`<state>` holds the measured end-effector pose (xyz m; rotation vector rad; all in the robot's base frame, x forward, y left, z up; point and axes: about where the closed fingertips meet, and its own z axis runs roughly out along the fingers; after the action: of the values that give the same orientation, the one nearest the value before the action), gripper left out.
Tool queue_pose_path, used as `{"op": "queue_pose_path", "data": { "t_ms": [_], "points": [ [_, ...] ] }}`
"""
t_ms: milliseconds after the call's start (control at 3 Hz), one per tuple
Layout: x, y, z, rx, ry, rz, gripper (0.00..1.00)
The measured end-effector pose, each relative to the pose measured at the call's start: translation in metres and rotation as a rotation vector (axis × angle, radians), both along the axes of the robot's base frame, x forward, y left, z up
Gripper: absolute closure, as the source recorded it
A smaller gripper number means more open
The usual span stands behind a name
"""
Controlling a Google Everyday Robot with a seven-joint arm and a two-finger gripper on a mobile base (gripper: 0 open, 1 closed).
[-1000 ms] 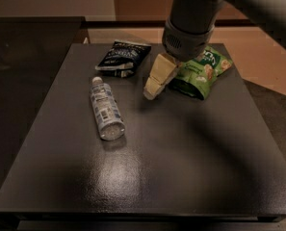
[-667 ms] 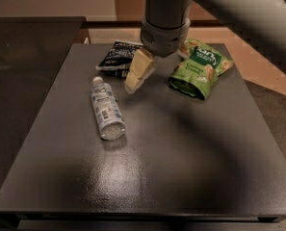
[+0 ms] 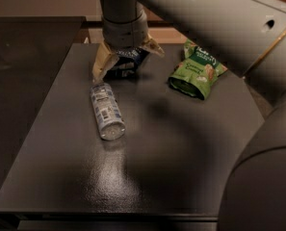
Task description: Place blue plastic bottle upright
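The blue plastic bottle (image 3: pixel 106 109) lies on its side on the dark table (image 3: pixel 181 153), left of centre. Its round base points toward the camera and its far end points at the gripper. My gripper (image 3: pixel 127 64) hangs just beyond that far end, with its cream fingers spread open and empty. The left fingertip (image 3: pixel 98 71) is just above the bottle's far end. The right finger (image 3: pixel 152 47) is just right of the dark snack bag.
A dark blue-black snack bag (image 3: pixel 125 66) lies at the back of the table, mostly hidden behind the gripper. A green snack bag (image 3: pixel 196 71) lies at the back right. The arm's grey links fill the right side and top of the view.
The gripper has moved left from beside the green bag to the bottle's far end, over the dark bag. The bottle has not moved.
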<state>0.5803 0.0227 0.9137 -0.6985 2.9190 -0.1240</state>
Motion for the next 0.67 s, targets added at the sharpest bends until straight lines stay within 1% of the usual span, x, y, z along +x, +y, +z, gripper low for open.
{"op": "queue_pose_path", "data": {
  "t_ms": [333, 667],
  "points": [
    [0.0061, 0.0094, 0.0012, 0.035, -0.03, -0.03, 0.0],
    [0.0092, 0.0159, 0.0007, 0.041, -0.046, -0.03, 0.0]
  ]
}}
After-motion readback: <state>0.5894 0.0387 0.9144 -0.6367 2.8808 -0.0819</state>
